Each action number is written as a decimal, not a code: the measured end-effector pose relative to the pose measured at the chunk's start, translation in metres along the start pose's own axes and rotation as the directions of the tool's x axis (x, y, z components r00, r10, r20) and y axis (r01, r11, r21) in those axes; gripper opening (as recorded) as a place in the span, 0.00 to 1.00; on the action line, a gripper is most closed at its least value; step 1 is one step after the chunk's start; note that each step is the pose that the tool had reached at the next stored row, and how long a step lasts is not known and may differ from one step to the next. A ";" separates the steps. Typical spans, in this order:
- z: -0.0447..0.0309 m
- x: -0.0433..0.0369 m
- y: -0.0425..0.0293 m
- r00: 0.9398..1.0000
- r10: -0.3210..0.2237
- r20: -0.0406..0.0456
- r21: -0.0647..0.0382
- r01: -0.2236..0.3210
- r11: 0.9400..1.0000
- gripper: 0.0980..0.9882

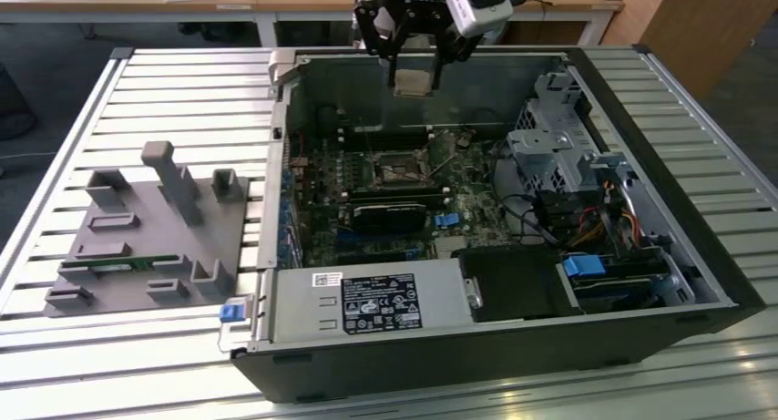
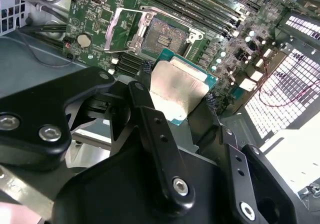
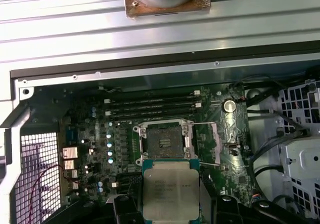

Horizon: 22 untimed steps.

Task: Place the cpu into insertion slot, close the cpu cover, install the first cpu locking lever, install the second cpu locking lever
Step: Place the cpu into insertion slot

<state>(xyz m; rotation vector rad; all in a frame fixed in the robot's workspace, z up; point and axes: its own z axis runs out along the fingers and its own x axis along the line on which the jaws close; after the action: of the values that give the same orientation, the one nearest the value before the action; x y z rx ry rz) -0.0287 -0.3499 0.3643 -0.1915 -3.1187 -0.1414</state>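
One black metal pincer (image 1: 414, 72) grips one pale silvery square cpu (image 3: 170, 189). Beneath the pincer lie one small square black insertion slot (image 3: 164, 141), one thin silvery metal cpu cover (image 2: 113, 31) and one green circuit board (image 2: 95, 9); well aside, one grey plastic jig (image 1: 146, 247).

A slatted metal table (image 1: 182, 83) carries an open computer case (image 1: 486, 370) and grey fixture (image 1: 134, 247).

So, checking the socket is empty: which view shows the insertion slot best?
The first wrist view: the insertion slot faces the camera squarely, open and empty. The second wrist view shows it slanted, beyond the held cpu; the exterior view shows it small inside the case.
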 end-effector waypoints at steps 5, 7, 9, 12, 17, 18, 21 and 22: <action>0.0000 0.0000 0.0000 1.000 0.010 0.001 0.000 -0.010 1.000 0.50; 0.0000 0.0000 0.0000 1.000 0.014 0.001 0.000 -0.014 1.000 0.50; 0.0000 0.0000 0.0000 1.000 0.017 0.002 0.000 -0.017 1.000 0.50; 0.0000 0.0000 0.0000 1.000 0.023 0.002 0.000 -0.023 1.000 0.50; 0.0000 0.0000 0.0000 0.999 0.033 0.003 -0.001 -0.033 0.999 0.50; 0.0000 0.0000 0.0000 0.999 0.035 0.003 -0.001 -0.035 0.999 0.50; 0.0000 0.0000 0.0000 0.999 0.040 0.004 -0.001 -0.040 0.999 0.50; 0.0000 0.0000 0.0000 0.999 0.042 0.004 -0.001 -0.042 0.999 0.50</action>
<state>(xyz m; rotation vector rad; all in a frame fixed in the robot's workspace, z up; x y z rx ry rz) -0.0287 -0.3499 0.3643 -0.2577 -3.1158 -0.1419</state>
